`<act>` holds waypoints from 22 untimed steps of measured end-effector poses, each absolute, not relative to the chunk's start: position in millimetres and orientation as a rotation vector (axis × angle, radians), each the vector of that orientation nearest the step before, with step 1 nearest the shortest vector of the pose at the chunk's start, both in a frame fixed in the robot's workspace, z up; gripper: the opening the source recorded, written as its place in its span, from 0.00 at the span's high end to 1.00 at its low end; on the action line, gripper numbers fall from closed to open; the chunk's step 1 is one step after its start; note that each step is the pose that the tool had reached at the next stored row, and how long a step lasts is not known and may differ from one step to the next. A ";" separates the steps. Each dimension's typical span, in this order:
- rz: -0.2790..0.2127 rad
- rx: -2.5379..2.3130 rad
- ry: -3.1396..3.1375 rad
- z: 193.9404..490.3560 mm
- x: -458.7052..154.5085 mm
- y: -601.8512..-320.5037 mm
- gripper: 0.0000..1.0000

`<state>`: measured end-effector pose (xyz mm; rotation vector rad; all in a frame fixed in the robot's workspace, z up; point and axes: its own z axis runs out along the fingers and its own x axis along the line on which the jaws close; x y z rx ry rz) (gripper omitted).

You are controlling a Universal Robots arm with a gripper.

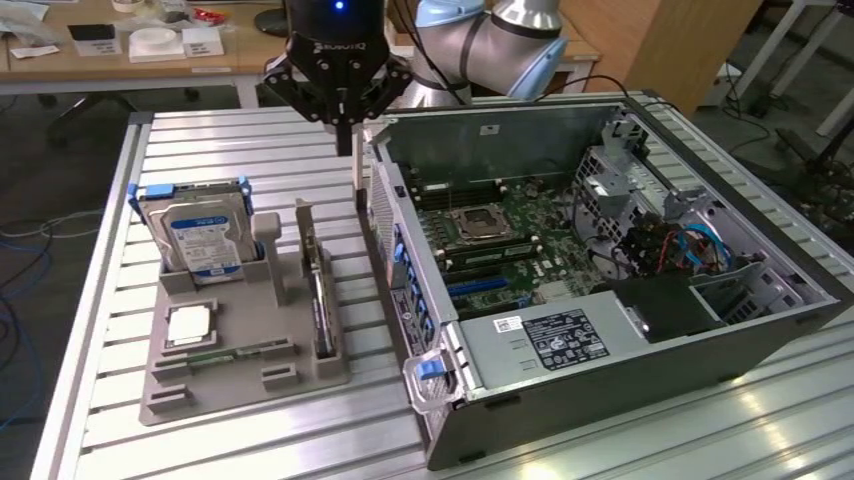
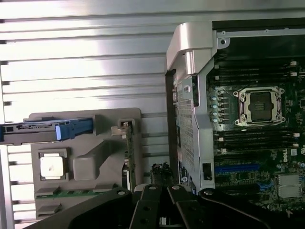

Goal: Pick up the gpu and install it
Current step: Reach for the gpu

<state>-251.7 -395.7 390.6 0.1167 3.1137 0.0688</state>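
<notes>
Standing on edge in one grey plastic holder tray (image 1: 227, 388) are one thin green gpu card (image 1: 318, 290) and one silver hard drive (image 1: 200, 235). One black gripper (image 1: 346, 138) hangs clenched above the table, grasping nothing, beside one open computer case (image 1: 601, 392).

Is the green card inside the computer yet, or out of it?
Out. The gpu stands on its edge in a slot of the gray holder, beside the open computer case, not plugged into it.
</notes>
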 end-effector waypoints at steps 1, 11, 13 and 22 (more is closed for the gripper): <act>0.069 0.117 3.114 390.5 -253.3 -395.7 0.90; 0.069 0.117 3.114 390.1 -266.3 -395.8 0.90; 0.069 0.117 3.114 390.1 -267.6 -395.8 0.90; 0.069 0.117 3.114 390.1 -269.6 -395.7 0.90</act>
